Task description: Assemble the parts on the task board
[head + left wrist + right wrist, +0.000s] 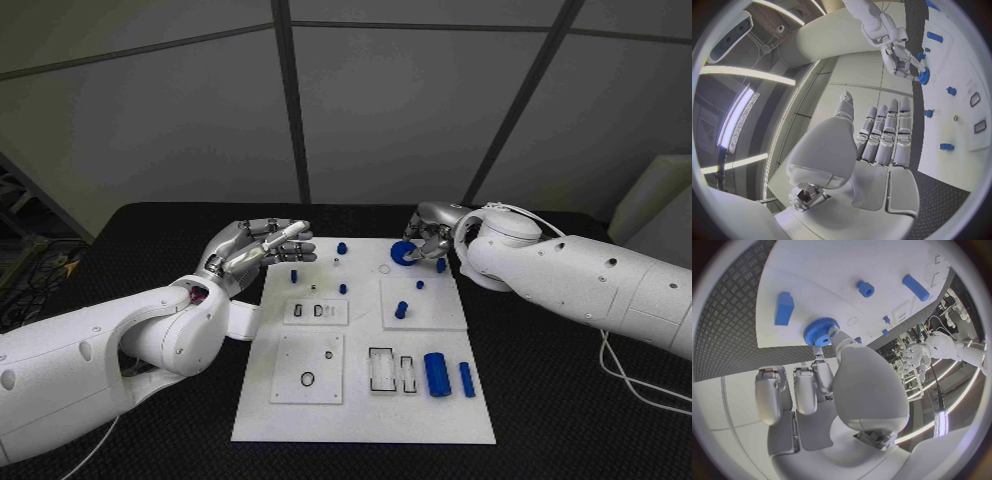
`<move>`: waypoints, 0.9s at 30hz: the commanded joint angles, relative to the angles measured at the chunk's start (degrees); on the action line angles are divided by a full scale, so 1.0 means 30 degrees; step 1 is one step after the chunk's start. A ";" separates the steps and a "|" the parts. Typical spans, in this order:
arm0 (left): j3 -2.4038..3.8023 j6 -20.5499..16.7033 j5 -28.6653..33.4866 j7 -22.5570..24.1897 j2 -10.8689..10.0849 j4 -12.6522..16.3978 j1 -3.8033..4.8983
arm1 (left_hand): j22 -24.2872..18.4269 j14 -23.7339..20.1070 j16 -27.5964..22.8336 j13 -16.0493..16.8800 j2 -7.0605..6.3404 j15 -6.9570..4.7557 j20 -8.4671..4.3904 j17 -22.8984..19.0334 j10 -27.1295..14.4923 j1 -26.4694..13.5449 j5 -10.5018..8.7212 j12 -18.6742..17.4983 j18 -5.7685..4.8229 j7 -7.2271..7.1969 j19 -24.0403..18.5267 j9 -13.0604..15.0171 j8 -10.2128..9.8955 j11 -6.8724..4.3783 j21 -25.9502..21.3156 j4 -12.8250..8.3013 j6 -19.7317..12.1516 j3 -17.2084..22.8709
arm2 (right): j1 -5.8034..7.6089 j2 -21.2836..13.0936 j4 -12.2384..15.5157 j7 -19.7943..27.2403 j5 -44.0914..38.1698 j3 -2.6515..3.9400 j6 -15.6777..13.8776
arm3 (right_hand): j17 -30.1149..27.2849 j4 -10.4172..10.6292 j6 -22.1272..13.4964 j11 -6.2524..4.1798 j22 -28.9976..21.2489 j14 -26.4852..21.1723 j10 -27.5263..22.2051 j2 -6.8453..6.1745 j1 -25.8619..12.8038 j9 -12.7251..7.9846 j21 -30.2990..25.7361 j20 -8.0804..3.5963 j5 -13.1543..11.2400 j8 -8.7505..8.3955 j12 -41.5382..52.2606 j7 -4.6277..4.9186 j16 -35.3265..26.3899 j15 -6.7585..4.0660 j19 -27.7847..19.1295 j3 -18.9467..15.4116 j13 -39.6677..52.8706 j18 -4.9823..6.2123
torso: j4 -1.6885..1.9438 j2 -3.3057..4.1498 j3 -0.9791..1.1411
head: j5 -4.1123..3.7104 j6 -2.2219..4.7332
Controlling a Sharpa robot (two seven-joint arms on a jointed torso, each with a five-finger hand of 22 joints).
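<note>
- Table: black, textured top; carries the task board.
- Task board: white plate, mid-table, long axis running from near edge to far edge. Has raised white sub-plates w/ slots and holes.
- Right arm: white, comes in from the right side, reaches to the board's far right corner area.
- Left arm: white, comes in from the left side, wrist over the table just off the board's left edge.
- Left hand: raised above the table beside the board's far left corner; fingers straight and side by side in wrist view, nothing in it, i.e. open, not touching the board.
- Right hand: at the board's far edge, right of centre; fingertips pinch the blue gear, so it's gripping. Wrist view shows thumb and a finger closed on the gear rim.
- Blue gear: toothed round part w/ centre hub, held by right hand at the board's far edge; can't tell if it's touching the board surface.
- Blue cylinder: lying flat nr the board's right edge, near half.
- Blue bar: slimmer, lying just beside the cylinder, closer to the right edge.
- Small blue pegs: one upright on the right sub-plate mid-board; one nr far edge; one nr left edge.
</note>
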 commanded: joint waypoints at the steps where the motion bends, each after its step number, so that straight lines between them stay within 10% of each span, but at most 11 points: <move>1: 0.0019 0.0258 -0.0097 0.0079 0.0013 0.0027 0.0021 | -0.0029 0.0023 -0.0131 -0.0009 0.0219 0.0072 -0.0035 -0.0030 0.0125 0.0031 0.0121 -0.0089 -0.0403 0.0224 0.0043 -0.0032 -0.0113 0.0065 0.0082 -0.0042 0.0038 -0.0061 | 0.0047 -0.0033 0.0199 0.0053 -0.1094 0.0014 -0.1455 | 0.2061 -0.0092 0.0437 -0.0052 0.5030 0.1349 0.0224 0.0429 0.0139 0.0312 0.0101 -0.0118 0.0137 0.0122 0.0163 -0.0232 0.0076 -0.0129 0.2015 0.0122 0.0264 -0.0139 | 0.0002 -0.0004 0.0005 | -0.0008 0.0010; 27: 0.0019 0.0220 0.0527 0.0020 -0.0059 -0.0021 0.0024 | -0.0041 0.0023 -0.0159 -0.0007 0.0273 0.0074 -0.0033 -0.0035 0.0139 0.0016 0.0119 -0.0110 -0.0403 0.0221 0.0033 -0.0035 -0.0126 0.0064 0.0078 -0.0061 0.0048 -0.0078 | 0.0043 0.0766 0.3437 -0.0720 -0.3072 0.0010 -0.3048 | 0.1968 -0.0116 0.0593 -0.0086 0.5030 0.1327 0.0383 0.0515 -0.0184 0.0405 0.0101 -0.0175 0.0149 0.0032 0.0389 -0.0271 0.0027 -0.0173 0.2015 0.0121 0.0508 -0.0139 | 0.0052 0.0023 -0.0019 | 0.0106 0.0155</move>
